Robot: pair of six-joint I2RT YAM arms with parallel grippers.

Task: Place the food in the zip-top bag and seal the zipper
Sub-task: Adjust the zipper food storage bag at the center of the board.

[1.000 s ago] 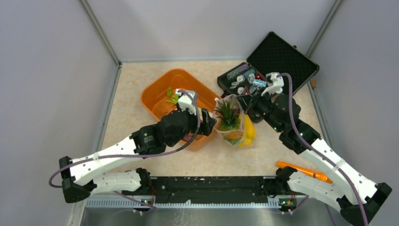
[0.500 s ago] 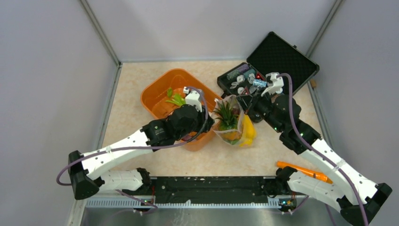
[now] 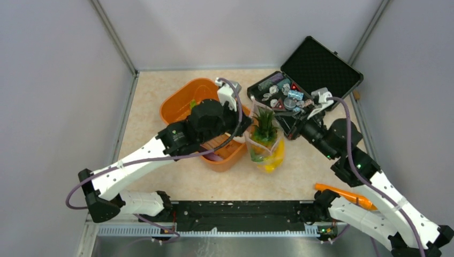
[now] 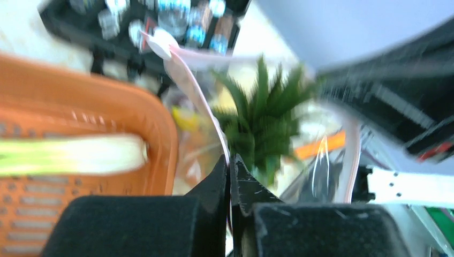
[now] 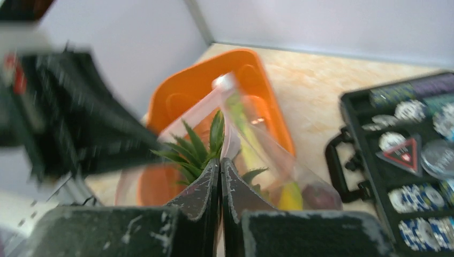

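Bag [image 3: 266, 155] hemmed in: tub [image 3: 179, 104] just beside on its left, open case [image 3: 321, 67] just behind, left arm [image 3: 176, 140] and right arm [image 3: 345, 142] flanking its mouth (pineapple crown [image 3: 264, 121] fills the opening). Free passage only over bare table [image 3: 230, 184] on the near side. Orange tool [image 3: 334, 191] lies near the right base.

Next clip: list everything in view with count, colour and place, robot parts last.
tub: one, orange, centre-left of table
stalk: one, green-white, in the tub
bag: one, clear with pinkish strip, right of the tub
pineapple: one, orange with green crown, in the bag
yellow fruit: count unclear, in the bag
case: one, black, open, far right
trinkets: many, mixed colours, in the case
tool: one, orange, near right
left gripper: shut on the bag's edge
right gripper: shut on the bag's edge
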